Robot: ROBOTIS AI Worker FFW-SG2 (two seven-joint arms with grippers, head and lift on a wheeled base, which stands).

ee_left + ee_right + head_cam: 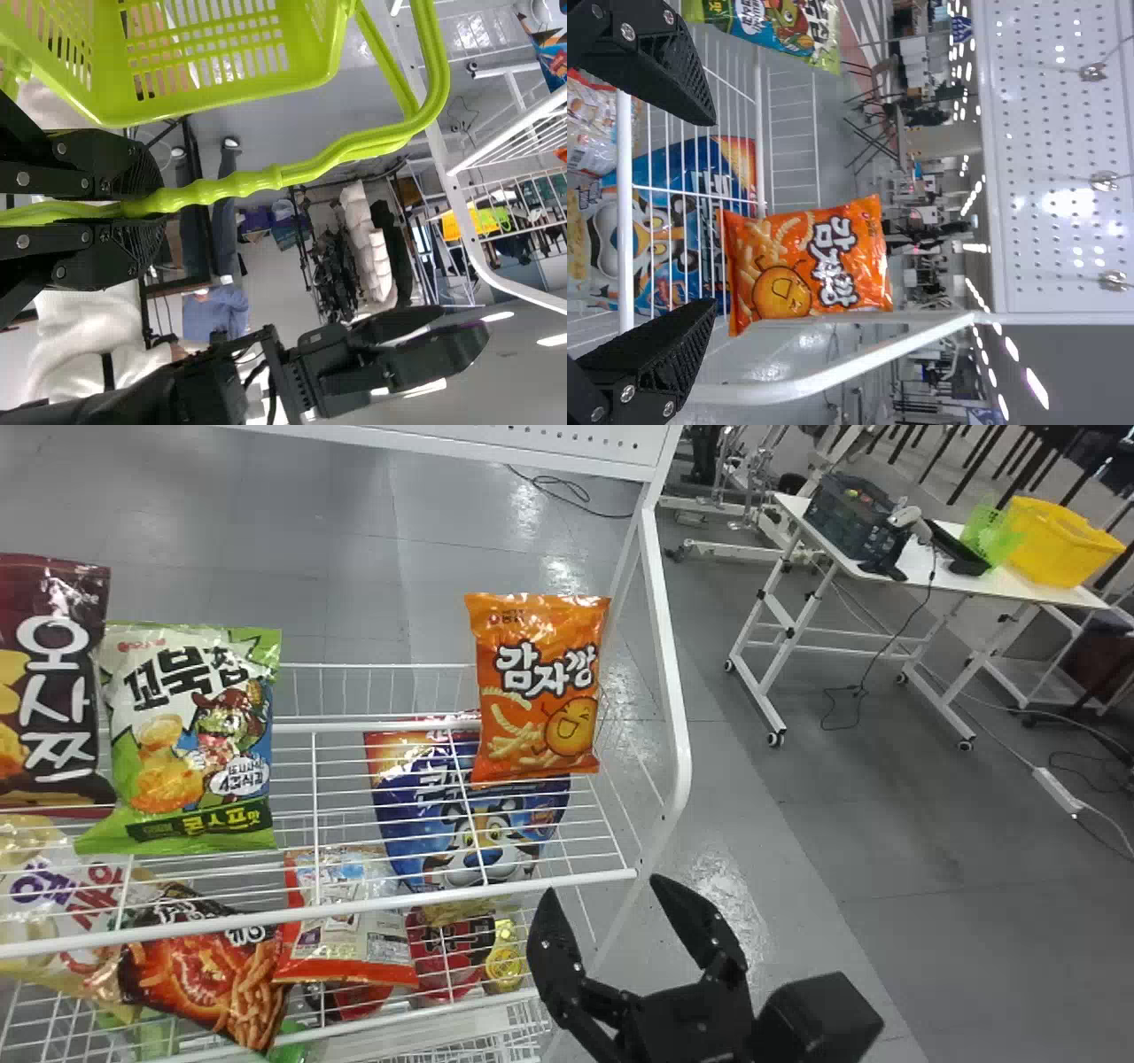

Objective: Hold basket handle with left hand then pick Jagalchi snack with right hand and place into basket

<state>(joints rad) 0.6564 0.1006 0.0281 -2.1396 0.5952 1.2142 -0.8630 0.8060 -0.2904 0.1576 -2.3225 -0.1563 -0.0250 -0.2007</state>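
The orange bag [539, 691], presumably the snack meant, stands at the right end of the wire shelf [354, 908], its long axis close to upright with a slight lean. It lies ahead of the right gripper [605, 887] and a little to its left in the head view, beyond the shelf's front rail. That gripper is the nearer one and the one to do the picking; its two fingers are spread well apart with nothing between them. In the right wrist view they part up and down, across the bag's width, and the bag sits off toward the lower finger, so the approach likely wants a small correction to centre it, and enough height to pass over the rail. The blue bag [478, 824] shows through the wires below. The left gripper [146, 197] has its fingers clamped on the handle [239, 184] of the green basket [177, 108].
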